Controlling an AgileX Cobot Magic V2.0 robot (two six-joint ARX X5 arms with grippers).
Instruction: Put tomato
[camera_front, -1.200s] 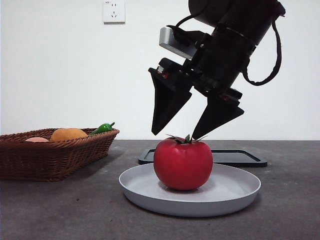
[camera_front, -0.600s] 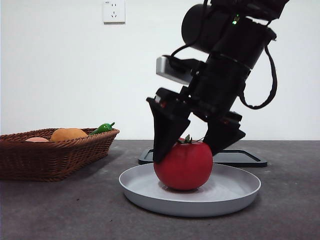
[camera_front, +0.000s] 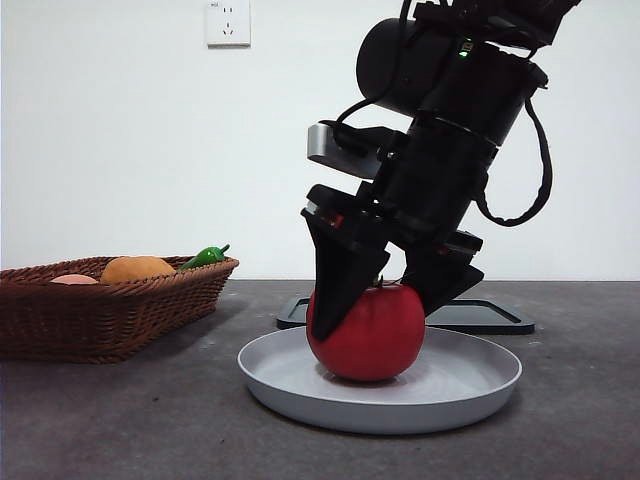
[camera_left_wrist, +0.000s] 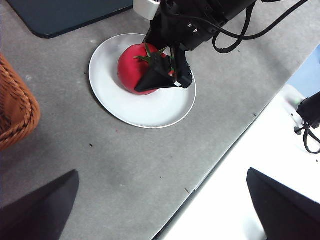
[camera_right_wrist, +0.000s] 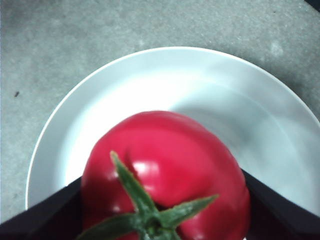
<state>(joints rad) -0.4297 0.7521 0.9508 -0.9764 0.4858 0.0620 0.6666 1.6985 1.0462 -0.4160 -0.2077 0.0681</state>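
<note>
The glossy red tomato (camera_front: 380, 345) with its green calyx rests on a pale grey plate (camera_front: 300, 385) at the table's middle. My right gripper (camera_front: 375, 322) has come down from above and has closed on it, one black jaw on each side, close against the skin. In the right wrist view the tomato (camera_right_wrist: 170, 160) fills the space between the right gripper's (camera_right_wrist: 162, 175) jaws, on the plate (camera_right_wrist: 200, 85). The left wrist view shows the tomato (camera_left_wrist: 131, 67) and plate (camera_left_wrist: 150, 110) from afar. My left gripper (camera_left_wrist: 162, 172) hangs open and empty, well off from them.
A brown wicker basket (camera_front: 100, 310) stands at the left, holding an orange fruit (camera_front: 137, 268) and a green pepper (camera_front: 205, 256). A flat black tray (camera_front: 480, 315) lies behind the plate. The table's edge (camera_left_wrist: 220, 155) runs near the plate on one side.
My right gripper has come down from just above the calyx and its jaws have closed on the tomato. The tomato has stayed in place on the plate.
</note>
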